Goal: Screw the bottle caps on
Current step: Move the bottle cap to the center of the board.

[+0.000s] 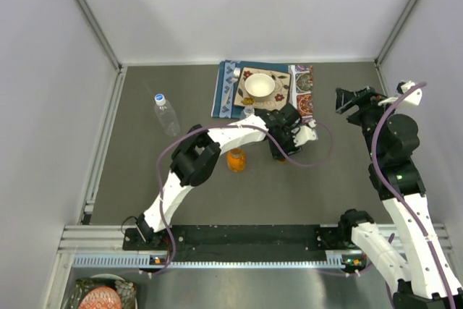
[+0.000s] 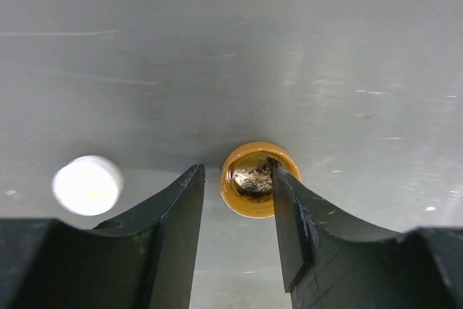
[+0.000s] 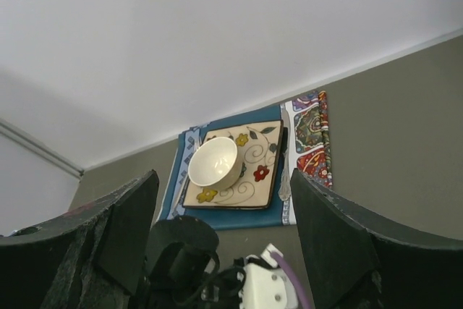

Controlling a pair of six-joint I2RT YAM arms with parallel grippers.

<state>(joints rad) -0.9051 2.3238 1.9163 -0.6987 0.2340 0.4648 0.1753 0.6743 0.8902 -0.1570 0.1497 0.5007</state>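
My right gripper (image 1: 341, 101) is released, its fingers holding nothing. The clear ribbed plastic bottle (image 1: 165, 113) is well apart from my left fingers; the squat orange bottle (image 1: 236, 159) stands near them. My left gripper (image 2: 235, 171) is also released. The small round orange cap (image 2: 246, 180) lies open side up between its fingers, against one fingertip. The small white round cap (image 2: 87, 184) lies outside the other finger.

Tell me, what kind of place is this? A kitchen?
Most likely a robot test booth, not a kitchen. A left arm and a right arm are bolted at the edge of a grey table boxed in by plain white panels; the bowl and clear bottle look like staged props.
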